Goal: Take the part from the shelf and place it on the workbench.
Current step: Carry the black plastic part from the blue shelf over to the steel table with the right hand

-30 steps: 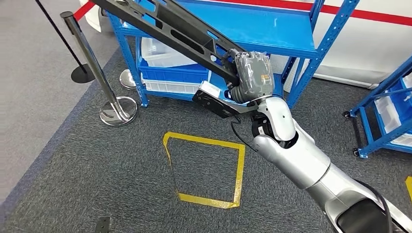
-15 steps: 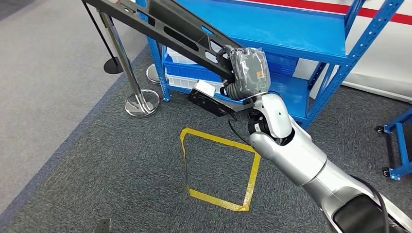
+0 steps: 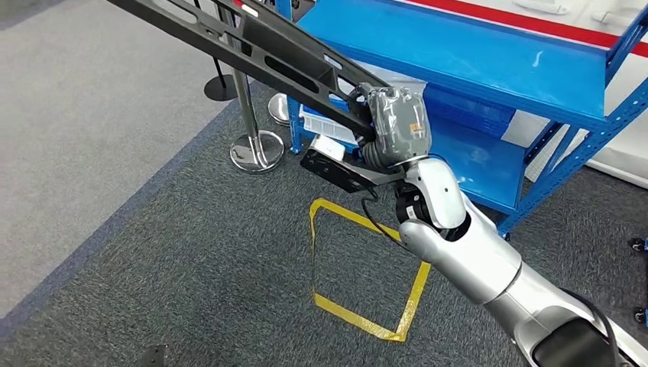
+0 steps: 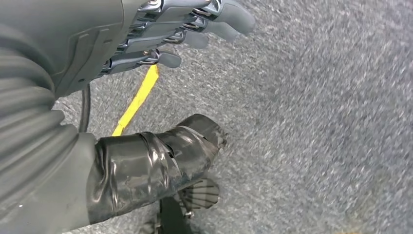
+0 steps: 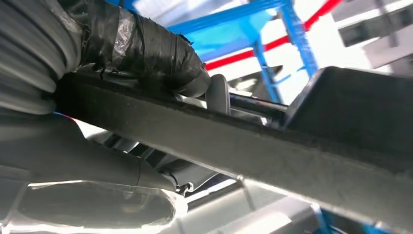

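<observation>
Part (image 3: pixel 260 46) off shelf (image 3: pixel 489 61), right hand (image 3: pixel 386 126) grips it tight. Left hand (image 4: pixel 160 34) loose, holding nothing. I see no counter; carrying and placing left.

Black part (image 3: pixel 260 46), blue shelf (image 3: pixel 489 61), yellow floor tape (image 3: pixel 367 321)

bright even light | soft shadows | wrist views blurred | backlight glare

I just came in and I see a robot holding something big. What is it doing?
The robot's right hand grips one end of a long black metal part and holds it up in the air, next to a blue shelf. Its left hand hangs over the grey carpet with nothing in it, fingers loosely apart. The part has not been set down yet, and I cannot see a workbench.
</observation>
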`<state>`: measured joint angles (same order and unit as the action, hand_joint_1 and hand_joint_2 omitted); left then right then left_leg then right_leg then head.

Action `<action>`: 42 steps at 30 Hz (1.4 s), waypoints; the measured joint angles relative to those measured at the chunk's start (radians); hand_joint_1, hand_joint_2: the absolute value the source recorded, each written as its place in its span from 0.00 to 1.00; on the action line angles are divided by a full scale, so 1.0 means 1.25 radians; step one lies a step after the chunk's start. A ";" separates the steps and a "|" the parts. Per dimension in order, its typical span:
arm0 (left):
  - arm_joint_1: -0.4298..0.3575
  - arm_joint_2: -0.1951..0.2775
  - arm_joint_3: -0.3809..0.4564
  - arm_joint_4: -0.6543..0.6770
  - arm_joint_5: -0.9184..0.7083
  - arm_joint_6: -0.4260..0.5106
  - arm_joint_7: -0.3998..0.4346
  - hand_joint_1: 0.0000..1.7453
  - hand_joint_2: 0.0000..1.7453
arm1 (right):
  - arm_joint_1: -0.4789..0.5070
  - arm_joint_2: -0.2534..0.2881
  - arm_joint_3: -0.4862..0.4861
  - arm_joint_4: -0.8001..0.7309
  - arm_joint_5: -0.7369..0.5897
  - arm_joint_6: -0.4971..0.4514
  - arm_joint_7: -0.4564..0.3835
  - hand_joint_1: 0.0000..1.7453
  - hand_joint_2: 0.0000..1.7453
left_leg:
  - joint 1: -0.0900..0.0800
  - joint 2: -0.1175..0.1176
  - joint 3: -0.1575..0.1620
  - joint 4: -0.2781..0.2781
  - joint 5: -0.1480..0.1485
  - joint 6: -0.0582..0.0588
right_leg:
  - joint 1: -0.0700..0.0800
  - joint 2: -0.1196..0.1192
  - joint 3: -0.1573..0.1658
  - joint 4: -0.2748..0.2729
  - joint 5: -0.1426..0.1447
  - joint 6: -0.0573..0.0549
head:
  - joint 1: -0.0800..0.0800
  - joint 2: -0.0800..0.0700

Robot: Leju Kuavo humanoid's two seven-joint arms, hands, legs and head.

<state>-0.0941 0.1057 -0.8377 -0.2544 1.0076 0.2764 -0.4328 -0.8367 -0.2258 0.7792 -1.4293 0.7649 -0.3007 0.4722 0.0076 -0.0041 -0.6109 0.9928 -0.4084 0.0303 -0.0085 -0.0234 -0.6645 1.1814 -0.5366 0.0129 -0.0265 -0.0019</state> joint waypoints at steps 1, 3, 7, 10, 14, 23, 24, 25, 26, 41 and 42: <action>-0.001 0.000 0.000 0.000 0.000 0.000 0.000 0.00 1.00 | 0.003 -0.004 -0.001 -0.003 0.002 0.004 0.001 1.00 1.00 | 0.000 -0.007 -0.001 0.001 0.001 0.001 | 0.000 0.010 -0.025 0.055 -0.023 0.000 | 0.001 0.000; -0.001 0.000 0.000 0.000 0.001 0.001 0.000 0.00 1.00 | 0.011 -0.010 -0.002 -0.007 0.004 0.009 0.004 1.00 1.00 | 0.001 -0.026 -0.004 0.005 0.001 0.002 | -0.002 0.016 -0.050 0.108 -0.029 0.002 | 0.001 0.000; -0.001 0.001 0.000 0.000 0.001 0.001 0.000 0.00 1.00 | 0.015 -0.019 -0.003 -0.015 0.004 0.011 0.006 1.00 1.00 | 0.004 -0.065 -0.016 0.028 -0.005 -0.009 | -0.013 0.052 0.032 -0.055 0.052 0.004 | 0.001 0.000; -0.001 0.003 0.000 0.000 0.001 0.001 -0.001 0.00 1.00 | 0.015 -0.022 -0.004 -0.024 0.005 0.011 0.006 1.00 1.00 | 0.006 -0.088 -0.033 0.037 -0.001 -0.025 | -0.010 0.060 0.047 -0.092 0.057 -0.001 | 0.000 0.000; 0.004 0.005 0.000 0.001 0.006 0.003 0.002 0.00 1.00 | 0.014 -0.023 -0.004 -0.028 0.007 0.010 0.006 1.00 1.00 | 0.007 -0.050 -0.060 0.081 -0.028 -0.039 | -0.013 0.026 0.047 -0.099 0.065 -0.018 | -0.004 0.000; -0.001 0.011 0.000 0.001 0.013 0.011 0.030 0.00 1.00 | 0.011 -0.028 -0.004 -0.039 0.019 0.014 0.010 1.00 1.00 | -0.010 0.045 -0.031 0.061 -0.017 -0.019 | 0.002 -0.049 0.049 -0.101 0.062 -0.022 | -0.010 0.000; -0.003 0.013 0.000 0.001 0.012 0.012 0.033 0.00 1.00 | 0.010 -0.029 -0.005 -0.041 0.019 0.015 0.010 1.00 1.00 | -0.015 0.054 -0.021 0.038 -0.014 -0.013 | 0.004 -0.057 0.049 -0.102 0.061 -0.019 | -0.009 0.000; -0.004 0.015 0.000 0.001 0.011 0.013 0.036 0.00 1.00 | 0.008 -0.031 -0.005 -0.043 0.020 0.017 0.011 1.00 1.00 | -0.018 0.052 -0.021 0.033 -0.016 -0.010 | 0.005 -0.064 0.050 -0.103 0.061 -0.016 | -0.009 0.000; -0.004 0.016 0.000 0.001 0.010 0.014 0.038 0.00 1.00 | 0.008 -0.033 -0.005 -0.043 0.020 0.018 0.012 1.00 1.00 | -0.019 0.043 -0.021 0.030 -0.014 -0.006 | 0.005 -0.072 0.052 -0.106 0.061 -0.013 | -0.009 0.000; -0.004 0.023 0.002 0.001 0.026 0.018 0.004 0.00 1.00 | -0.015 -0.048 -0.008 -0.039 0.036 0.019 -0.017 1.00 1.00 | 0.000 -0.100 -0.036 0.041 -0.006 -0.013 | -0.015 0.071 0.035 -0.092 0.067 0.004 | -0.002 0.000; -0.003 0.024 0.002 0.001 0.025 0.017 0.000 0.00 1.00 | -0.018 -0.044 -0.008 -0.036 0.038 0.018 -0.018 1.00 1.00 | 0.003 -0.106 -0.039 0.039 -0.005 -0.018 | -0.015 0.061 0.035 -0.094 0.068 -0.001 | -0.001 0.000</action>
<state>-0.0973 0.1360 -0.8353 -0.2528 1.0389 0.2972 -0.4329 -0.8589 -0.2814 0.7692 -1.4748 0.8122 -0.2778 0.4494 0.0116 -0.1364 -0.6594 1.0416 -0.4149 0.0084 -0.0270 0.0532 -0.6204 1.0642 -0.4516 0.0116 -0.0275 -0.0019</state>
